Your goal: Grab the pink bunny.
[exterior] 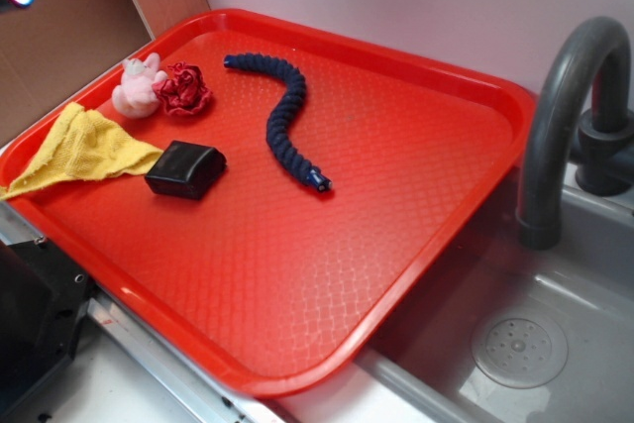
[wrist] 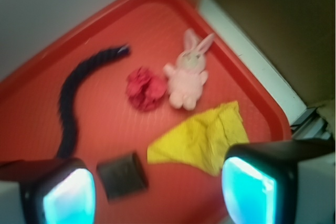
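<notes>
pink and fuzzy, the pink bunny (wrist: 187, 74) lies near the far corner of the red tray (exterior: 436, 205), touching a dark red ruffled ball (wrist: 145, 88), with a yellow cloth (wrist: 202, 137) just beside. the jaws hang spread wide, holding nothing. they might pinch the ball or cloth by mistake.
</notes>
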### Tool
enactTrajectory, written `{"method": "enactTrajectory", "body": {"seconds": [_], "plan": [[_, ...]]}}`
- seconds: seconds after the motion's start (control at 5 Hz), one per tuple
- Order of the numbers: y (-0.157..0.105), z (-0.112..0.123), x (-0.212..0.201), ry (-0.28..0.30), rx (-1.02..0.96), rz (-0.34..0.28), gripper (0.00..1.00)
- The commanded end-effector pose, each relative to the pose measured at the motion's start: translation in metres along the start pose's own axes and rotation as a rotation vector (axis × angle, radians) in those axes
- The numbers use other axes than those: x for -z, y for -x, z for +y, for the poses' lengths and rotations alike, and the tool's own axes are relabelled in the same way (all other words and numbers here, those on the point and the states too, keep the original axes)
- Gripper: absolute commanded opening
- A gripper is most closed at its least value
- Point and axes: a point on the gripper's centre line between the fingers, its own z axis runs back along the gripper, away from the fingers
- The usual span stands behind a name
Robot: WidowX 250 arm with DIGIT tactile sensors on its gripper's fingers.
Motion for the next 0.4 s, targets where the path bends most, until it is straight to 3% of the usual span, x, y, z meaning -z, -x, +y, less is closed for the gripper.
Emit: {"method": "enactTrajectory", "body": {"seconds": [0.0,0.2], "plan": [[-0.047,0.028,0.045,-0.042,-0.109,-0.187,1.00],[-0.065,0.035,0.064,-0.062,-0.115,-0.190,1.00]]}}
